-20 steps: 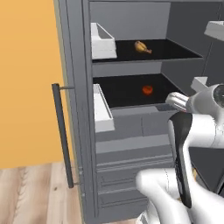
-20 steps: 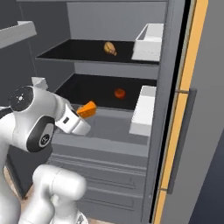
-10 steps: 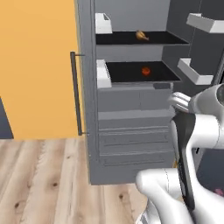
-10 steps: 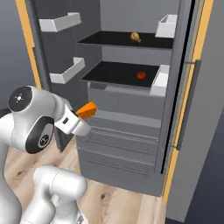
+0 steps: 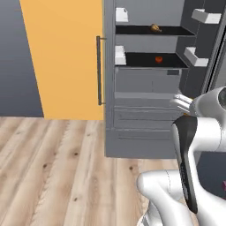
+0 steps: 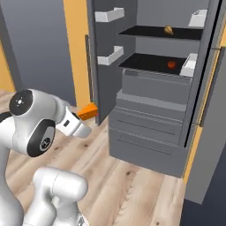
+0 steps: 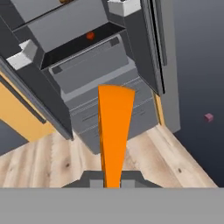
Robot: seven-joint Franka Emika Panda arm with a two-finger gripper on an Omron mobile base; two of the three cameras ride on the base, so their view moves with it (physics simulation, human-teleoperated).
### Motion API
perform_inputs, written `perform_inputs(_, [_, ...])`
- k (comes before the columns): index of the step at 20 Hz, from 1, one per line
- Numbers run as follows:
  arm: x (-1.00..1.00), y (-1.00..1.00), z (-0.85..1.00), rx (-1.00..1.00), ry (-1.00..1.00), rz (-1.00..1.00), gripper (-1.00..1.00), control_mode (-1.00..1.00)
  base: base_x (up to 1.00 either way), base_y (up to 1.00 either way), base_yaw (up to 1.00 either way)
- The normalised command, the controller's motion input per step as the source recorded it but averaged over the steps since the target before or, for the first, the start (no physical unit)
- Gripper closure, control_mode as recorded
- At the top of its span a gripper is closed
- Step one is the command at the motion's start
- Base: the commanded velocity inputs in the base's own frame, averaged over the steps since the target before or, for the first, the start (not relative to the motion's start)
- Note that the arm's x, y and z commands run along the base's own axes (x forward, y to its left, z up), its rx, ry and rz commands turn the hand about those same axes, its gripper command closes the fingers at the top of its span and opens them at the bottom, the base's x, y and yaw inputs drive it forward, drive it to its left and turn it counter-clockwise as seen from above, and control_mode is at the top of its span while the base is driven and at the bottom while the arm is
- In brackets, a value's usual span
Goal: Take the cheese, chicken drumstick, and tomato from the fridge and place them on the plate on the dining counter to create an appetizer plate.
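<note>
Fridge (image 6: 150, 110) now farther off, holding tomato (image 6: 171, 64) and drumstick (image 6: 168, 30).

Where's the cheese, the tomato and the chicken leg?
cheese (image 7: 113, 131): hand view, middle of the wedge.
tomato (image 5: 158, 59): left base view, its centre.
chicken drumstick (image 6: 168, 30): right base view, its meaty middle.

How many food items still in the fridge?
2: the chicken drumstick on the upper shelf, the tomato on the shelf below. The cheese is in the gripper. Drawers are shut, contents unseen.

open wood floor (image 6: 137, 185) lies before the fridge (image 6: 154, 110), doors swung wide.
</note>
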Motion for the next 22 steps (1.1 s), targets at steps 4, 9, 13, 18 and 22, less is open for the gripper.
perform_inputs(4, [0.00, 0.00, 0.00, 0.00, 0.00, 0.00, 1.00, 1.00, -1.00, 0.67, 0.19])
perform_inputs(9, [0.00, 0.00, 0.00, 0.00, 0.00, 0.00, 1.00, 1.00, -1.00, 0.67, 0.15])
perform_inputs(13, [0.00, 0.00, 0.00, 0.00, 0.00, 0.00, 1.00, 1.00, -1.00, 0.93, 0.08])
perform_inputs(18, [0.00, 0.00, 0.00, 0.00, 0.00, 0.00, 1.00, 1.00, -1.00, 0.94, 0.07])
perform_inputs(22, [0.00, 0.00, 0.00, 0.00, 0.00, 0.00, 1.00, 1.00, -1.00, 0.87, 0.08])
